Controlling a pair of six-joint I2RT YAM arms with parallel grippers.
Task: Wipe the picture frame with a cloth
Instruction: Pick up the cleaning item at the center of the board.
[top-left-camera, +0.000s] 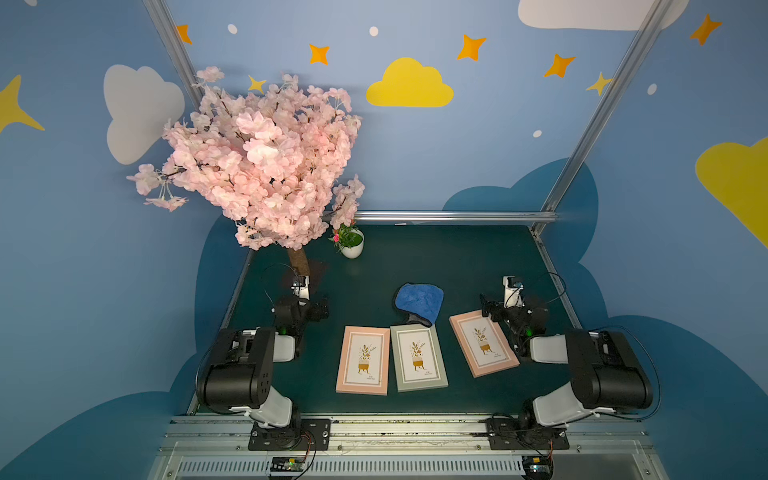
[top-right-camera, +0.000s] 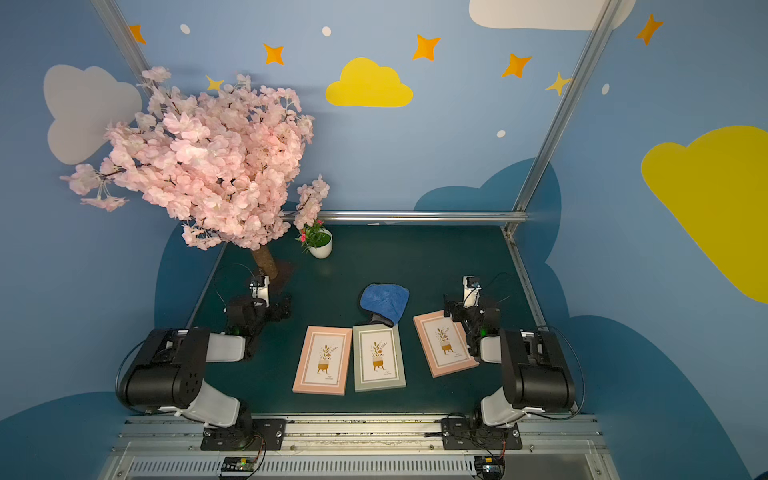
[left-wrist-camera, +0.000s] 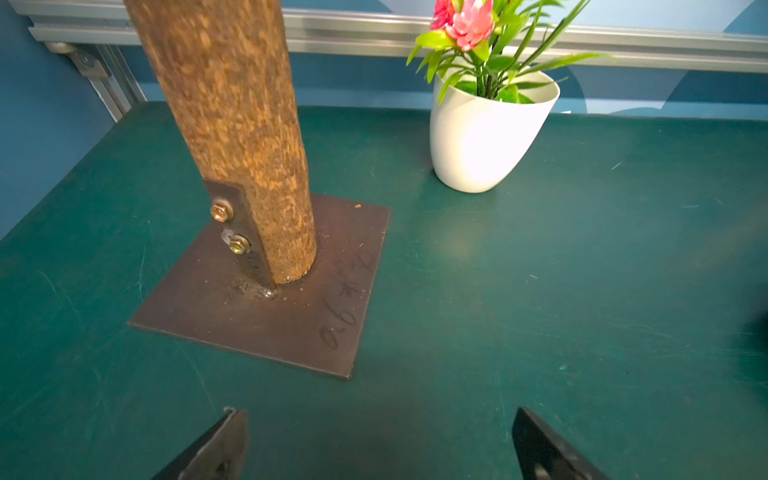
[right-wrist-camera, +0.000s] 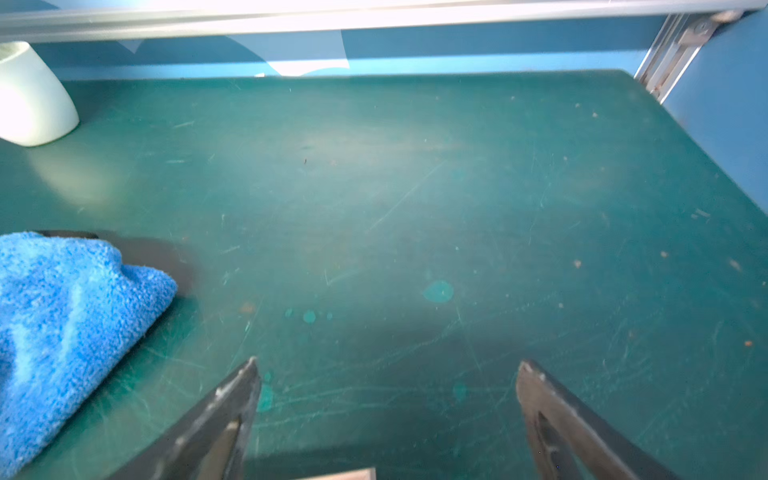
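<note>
Top views are both showing a blue plush microfibre cloth (top-left-camera: 419, 301) lying crumpled on the dark green tabletop (top-left-camera: 436, 257). Its dark grey underside is peeking out at the near edge, where it is meeting the far edge of a grey-green rectangular picture frame (top-left-camera: 419, 358); whether it is overlapping that edge cannot be told. A pink rectangular picture frame (top-left-camera: 363, 360) is lying just beside the grey-green one toward the left arm. A second pink picture frame (top-left-camera: 483, 343) is lying tilted and apart, toward the right arm. All three are lying flat, each showing a potted-plant print.

The left gripper (left-wrist-camera: 380, 415) is hanging with jaws spread wide and empty near the rusty square base plate (left-wrist-camera: 291, 316) of a brown-trunked pink blossom tree (left-wrist-camera: 232, 124), with a white flowerpot (left-wrist-camera: 482, 133) beyond. The right gripper (right-wrist-camera: 388, 363) is hanging likewise spread, gripping nothing, beside the cloth (right-wrist-camera: 62, 324) and above the second pink frame's far corner.
</note>
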